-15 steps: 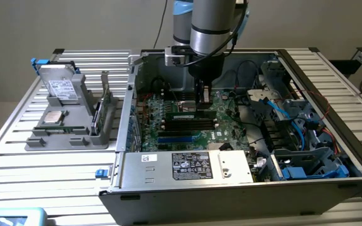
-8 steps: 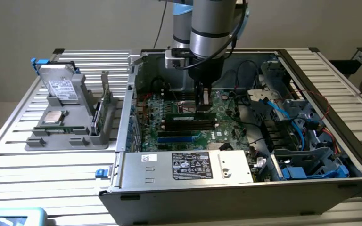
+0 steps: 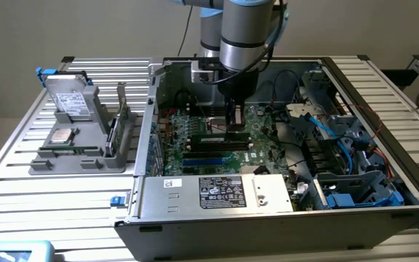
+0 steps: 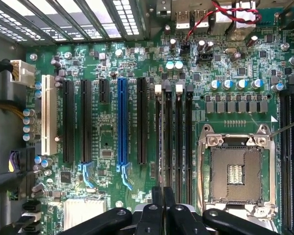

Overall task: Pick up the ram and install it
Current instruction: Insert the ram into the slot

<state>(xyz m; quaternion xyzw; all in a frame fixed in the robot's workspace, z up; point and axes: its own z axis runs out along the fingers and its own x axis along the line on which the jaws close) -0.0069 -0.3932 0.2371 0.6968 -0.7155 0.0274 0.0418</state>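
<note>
1. Ram (image 3: 211,140) stands on edge at the memory slots (image 3: 217,147) mid-board. Well off to the exterior view's left, a grey tray (image 3: 46,164) carries a hard drive (image 3: 71,98) and a square silver chip (image 3: 63,135).
2. Next comes the open computer case (image 3: 145,136), with its green motherboard (image 3: 191,128) lying flat inside.
3. Over the board's middle the gripper (image 3: 235,130) points straight down, its jaws almost fully closed and pinching the ram's thin top edge.
4. In the wrist view the black fingers (image 4: 157,205) sit nearly together over the slots, near the processor socket (image 4: 235,171).
5. Farthest to the exterior view's right stands a drive cage (image 3: 359,185).
</note>
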